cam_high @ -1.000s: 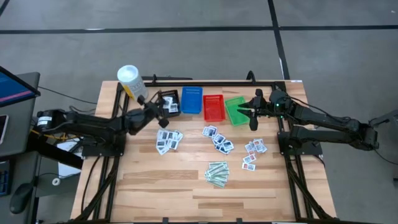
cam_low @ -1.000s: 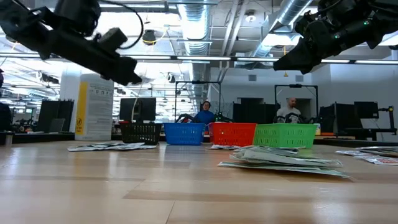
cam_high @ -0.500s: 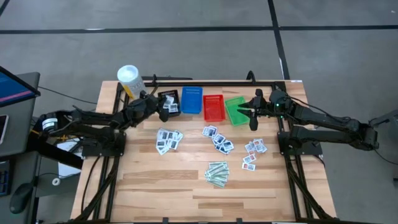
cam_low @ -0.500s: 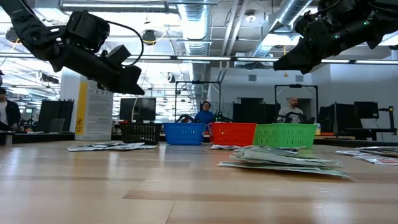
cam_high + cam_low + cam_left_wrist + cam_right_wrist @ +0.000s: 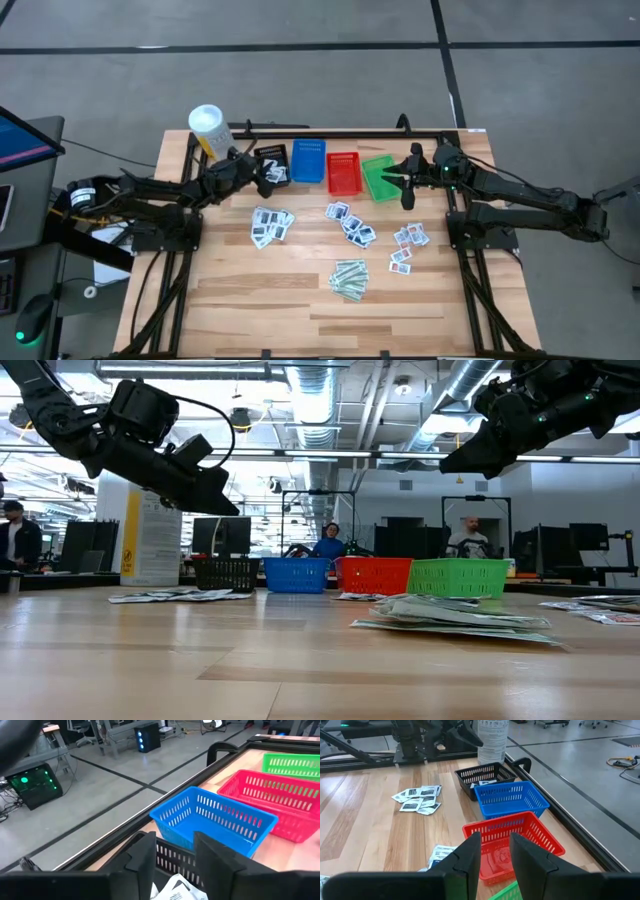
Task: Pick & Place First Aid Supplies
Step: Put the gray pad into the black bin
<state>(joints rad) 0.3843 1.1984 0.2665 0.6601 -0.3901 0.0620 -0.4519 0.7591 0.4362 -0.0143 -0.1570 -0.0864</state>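
Note:
My left gripper (image 5: 262, 172) hangs open over the black basket (image 5: 272, 160) at the far left of the basket row. Its wrist view shows the fingers apart (image 5: 175, 845) above a white packet (image 5: 177, 889) that lies in the basket. More first aid supplies lie flat on the table: white packets in three loose heaps (image 5: 270, 226), (image 5: 350, 224), (image 5: 408, 245) and pale-green strips (image 5: 350, 280). My right gripper (image 5: 405, 190) hovers open over the green basket (image 5: 379, 177), with nothing between its fingers (image 5: 495, 842).
Blue (image 5: 308, 160) and red (image 5: 343, 173) baskets stand between the black and green ones along the far edge. A tall white tub (image 5: 210, 130) stands at the far left corner. Bare wood lies along the near edge. People show in the room beyond.
My left gripper has stayed over the black basket, sinking slightly and rolling. My right arm has kept still.

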